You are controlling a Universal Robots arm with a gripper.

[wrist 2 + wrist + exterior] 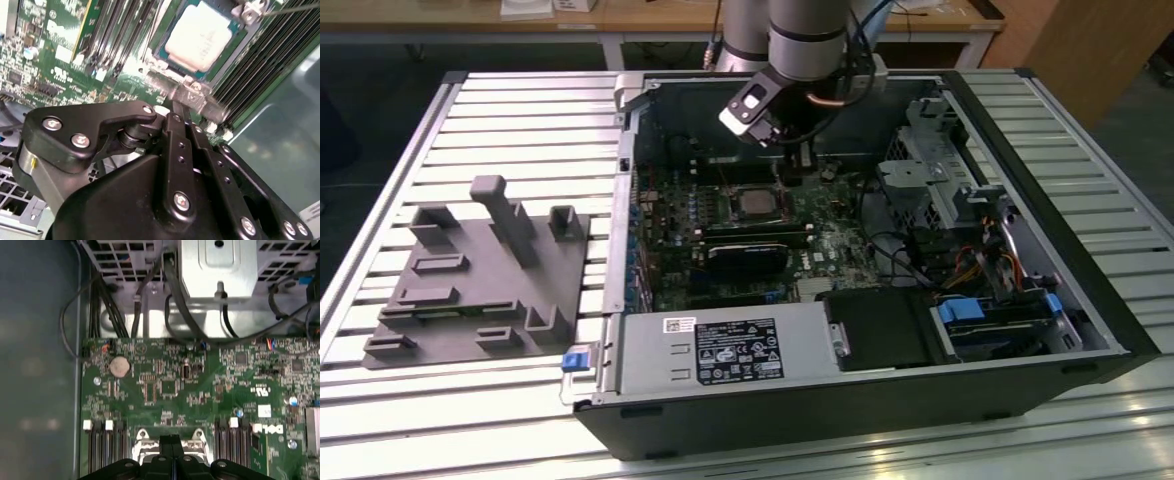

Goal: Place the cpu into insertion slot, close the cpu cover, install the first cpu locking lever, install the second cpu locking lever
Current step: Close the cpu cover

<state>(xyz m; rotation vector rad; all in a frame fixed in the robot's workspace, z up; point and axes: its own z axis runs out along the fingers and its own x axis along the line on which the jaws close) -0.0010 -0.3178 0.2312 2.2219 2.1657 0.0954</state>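
The cpu (200, 37) lies flat in the insertion slot (162, 57), pale metal face up; the exterior view has the cpu (754, 200) at the board's middle. A silver frame, the cpu cover (235, 50), runs along its edge. A thin lever rod (292, 7) sticks out past one corner. My gripper (182, 109) hangs just above the socket's edge with its two black fingers (165, 444) pressed together and nothing between them. Its tips sit by a silver tab (192, 95) of the socket; I cannot tell if they touch. In the exterior view the gripper (790, 165) is low inside the open computer case (1014, 330).
Long black memory slots (120, 35) flank the socket. A black card (747, 255) lies in front of it, and the power supply (720, 350) nearer still. A drive cage (921, 180) and cables (175, 305) crowd the exterior view's right. A grey fixture plate (474, 270) lies on the slatted table.
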